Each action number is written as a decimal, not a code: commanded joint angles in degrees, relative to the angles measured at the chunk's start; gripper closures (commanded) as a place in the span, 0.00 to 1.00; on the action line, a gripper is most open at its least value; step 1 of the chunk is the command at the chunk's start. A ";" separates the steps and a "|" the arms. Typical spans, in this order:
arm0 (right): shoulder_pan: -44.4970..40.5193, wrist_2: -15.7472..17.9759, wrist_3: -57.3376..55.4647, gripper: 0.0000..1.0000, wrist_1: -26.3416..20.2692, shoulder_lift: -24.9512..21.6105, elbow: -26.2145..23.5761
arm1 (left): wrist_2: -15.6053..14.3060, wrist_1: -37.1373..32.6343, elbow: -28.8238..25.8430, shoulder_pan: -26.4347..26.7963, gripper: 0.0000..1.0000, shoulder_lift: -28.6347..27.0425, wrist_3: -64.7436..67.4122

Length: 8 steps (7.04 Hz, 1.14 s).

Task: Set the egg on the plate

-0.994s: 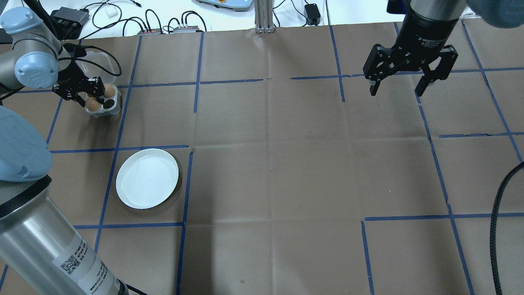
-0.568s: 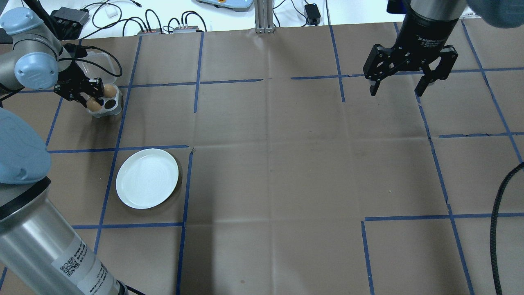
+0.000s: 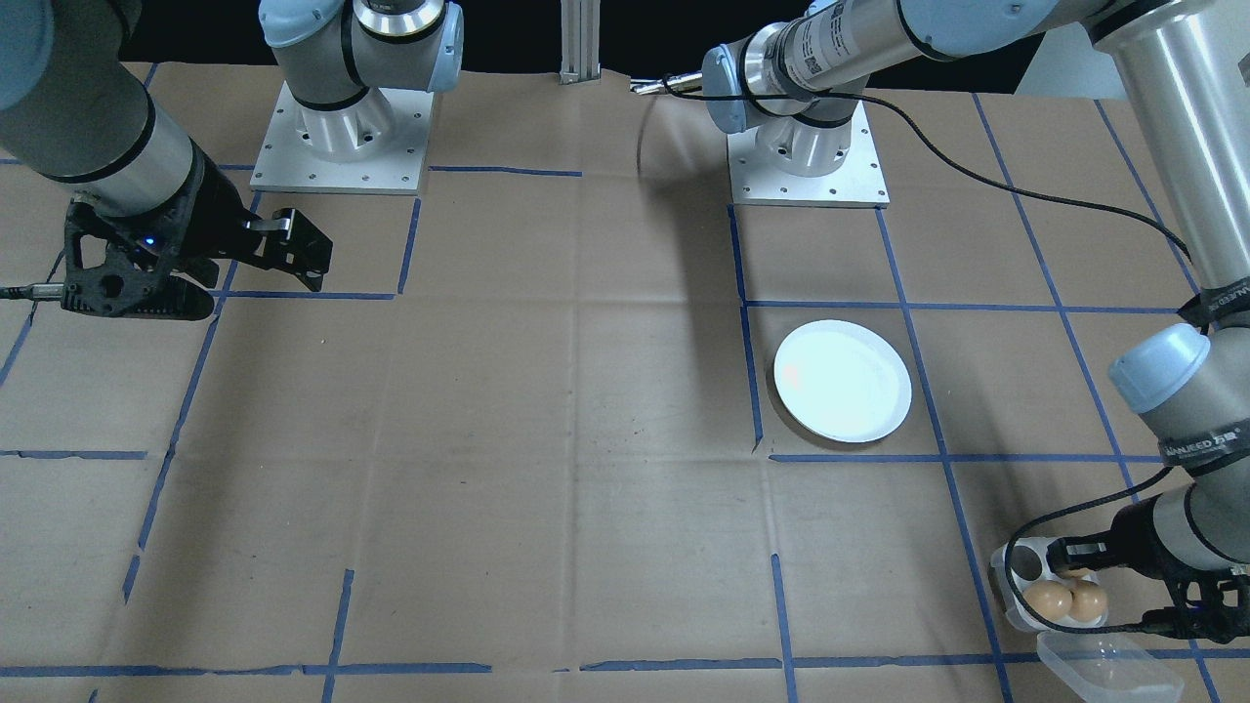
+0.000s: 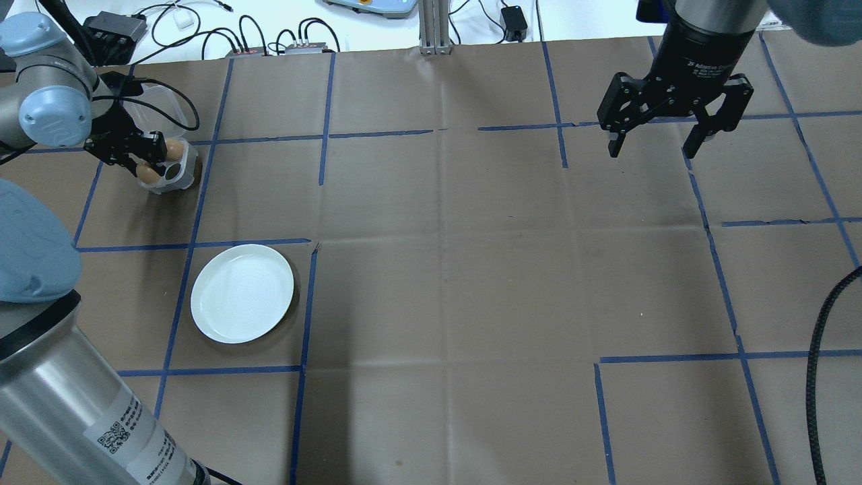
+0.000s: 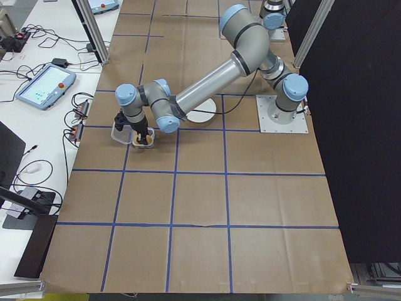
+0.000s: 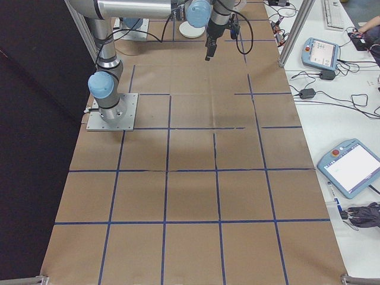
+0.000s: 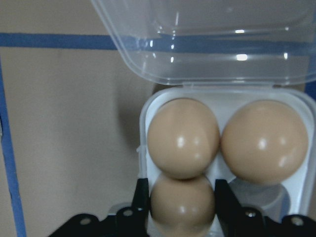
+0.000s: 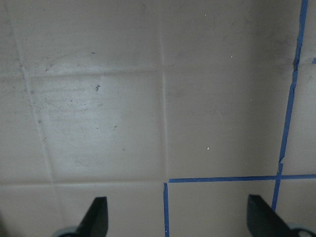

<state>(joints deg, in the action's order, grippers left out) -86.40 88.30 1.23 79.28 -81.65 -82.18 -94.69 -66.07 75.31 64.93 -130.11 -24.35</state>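
The white plate (image 4: 242, 294) (image 3: 842, 381) lies bare on the brown paper, nothing on it. Far left, the small white egg tray (image 4: 191, 164) (image 7: 144, 123) holds three brown eggs, its clear lid (image 7: 207, 39) folded back. My left gripper (image 4: 152, 159) (image 7: 181, 197) is down in the tray, its two fingers touching both sides of the nearest egg (image 7: 181, 207). The other two eggs (image 7: 182, 138) (image 7: 264, 140) sit in the back cups. My right gripper (image 4: 653, 147) (image 8: 178, 219) hangs open over bare paper at the far right, holding nothing.
Blue tape lines grid the paper. Cables and small boxes (image 4: 121, 27) lie beyond the table's far edge near the tray. A black hose (image 4: 818, 350) curves in at the right edge. A metal post (image 4: 433, 27) stands at the back centre.
My left gripper has barely moved over the tray. The right arm and the plate have not moved.
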 commanded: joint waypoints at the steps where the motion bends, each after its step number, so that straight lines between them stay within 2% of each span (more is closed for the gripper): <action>1: 0.00 -0.06 0.00 0.00 0.00 0.00 0.00 | -1.73 -0.02 -0.60 0.02 1.00 0.55 -1.49; 3: 0.00 -0.06 0.00 0.00 0.00 0.09 0.00 | -1.82 -1.76 0.79 0.37 1.00 3.26 -1.49; 4: 0.00 -0.06 0.00 0.00 0.00 0.09 0.00 | -2.69 -5.70 1.76 0.98 1.00 6.15 -1.32; 5: 0.00 0.03 0.00 0.00 0.00 0.00 0.00 | -2.35 -6.87 4.99 1.07 1.00 8.88 -0.97; 7: 0.00 0.03 0.00 0.00 0.00 0.00 0.00 | -1.64 -7.93 17.70 1.86 1.00 18.34 4.44; 8: 0.00 0.03 0.00 0.00 0.00 0.00 0.00 | 0.97 -7.24 25.16 3.26 1.00 23.27 7.53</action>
<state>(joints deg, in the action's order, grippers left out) -86.39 88.31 1.23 79.28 -81.63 -82.18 -95.79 -73.61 91.96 66.92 -112.74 -20.63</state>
